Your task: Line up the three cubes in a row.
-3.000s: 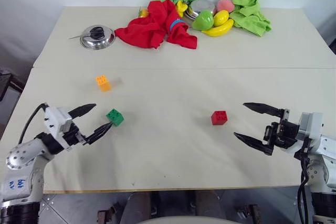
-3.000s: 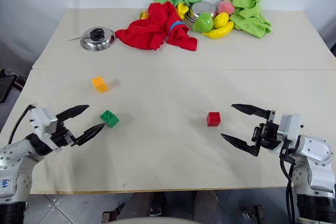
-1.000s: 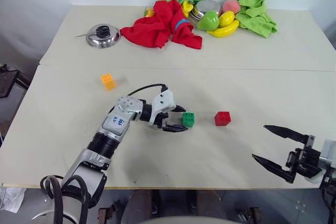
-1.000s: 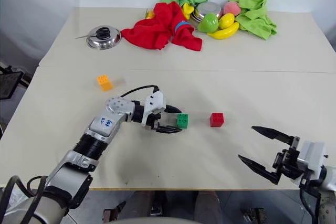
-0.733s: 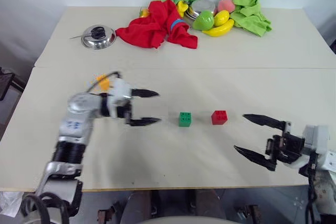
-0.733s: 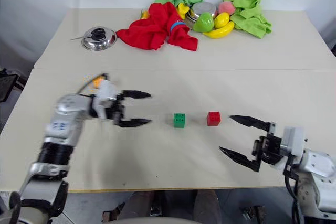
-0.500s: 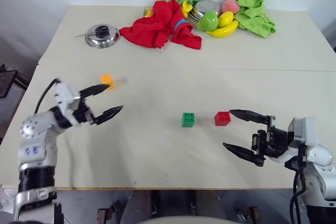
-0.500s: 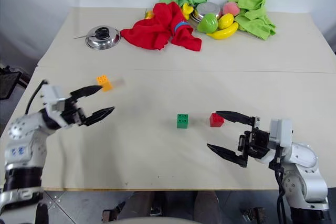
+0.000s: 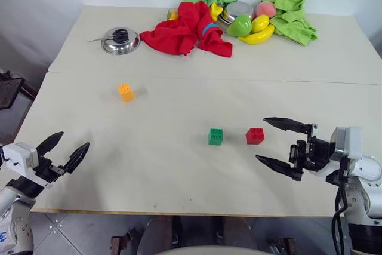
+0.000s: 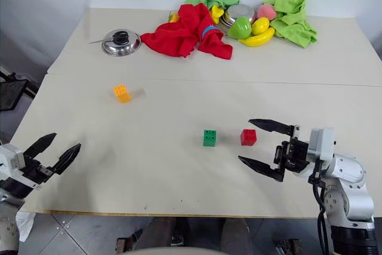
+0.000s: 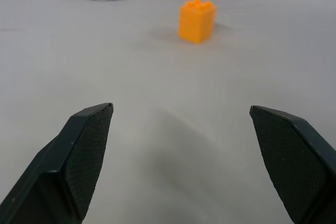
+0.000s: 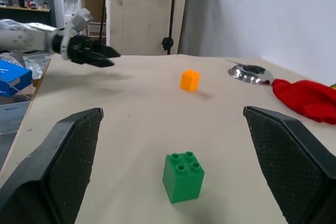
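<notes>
Near the table's middle the green cube (image 9: pixel 215 136) and the red cube (image 9: pixel 255 135) sit side by side with a small gap. Further back on the left, the orange-yellow cube (image 9: pixel 125 92) stands alone. My left gripper (image 9: pixel 73 140) hangs open and empty at the front left corner, pointing towards the orange cube (image 11: pixel 196 20). My right gripper (image 9: pixel 262 139) is open just right of the red cube, fingers pointing left, nothing between them. In the right wrist view the green cube (image 12: pixel 182 176) lies ahead between its fingers.
At the back stand a steel lid (image 9: pixel 120 40), a red cloth (image 9: pixel 188 28), green cloths (image 9: pixel 290 11), toy fruit (image 9: pixel 252 25) and a metal bowl (image 9: pixel 239 9). A seam (image 9: pixel 197 76) crosses the table. The front edge (image 9: pixel 179 211) is near both grippers.
My left gripper let go of the green cube beside the red one and swung far left to the front corner. My right gripper moved in a little towards the red cube.
</notes>
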